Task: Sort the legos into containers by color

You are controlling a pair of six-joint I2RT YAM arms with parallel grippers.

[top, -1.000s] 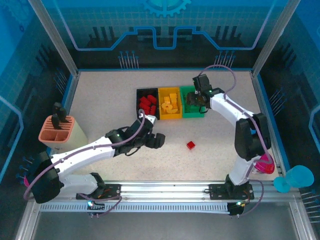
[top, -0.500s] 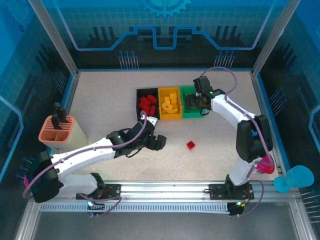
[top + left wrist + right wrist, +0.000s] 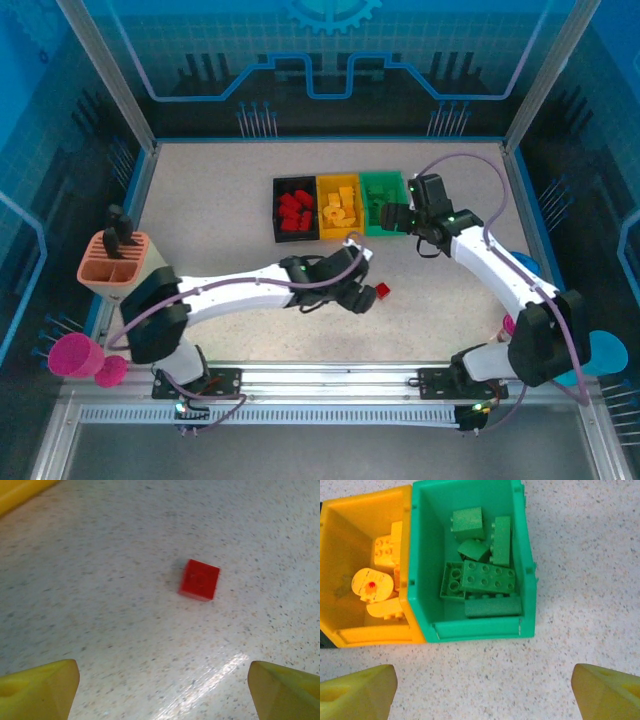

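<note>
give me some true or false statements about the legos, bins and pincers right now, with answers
1. One red lego lies loose on the table, outside the bins. True.
2. The left pincer is shut on the red lego. False: it is open, and the lego lies untouched ahead of it.
3. The green bin holds only green legos. True.
4. The right pincer grips a green lego. False: it is open with nothing between its fingers.
5. The black bin sits in the middle of the row. False: the yellow bin is in the middle.
</note>
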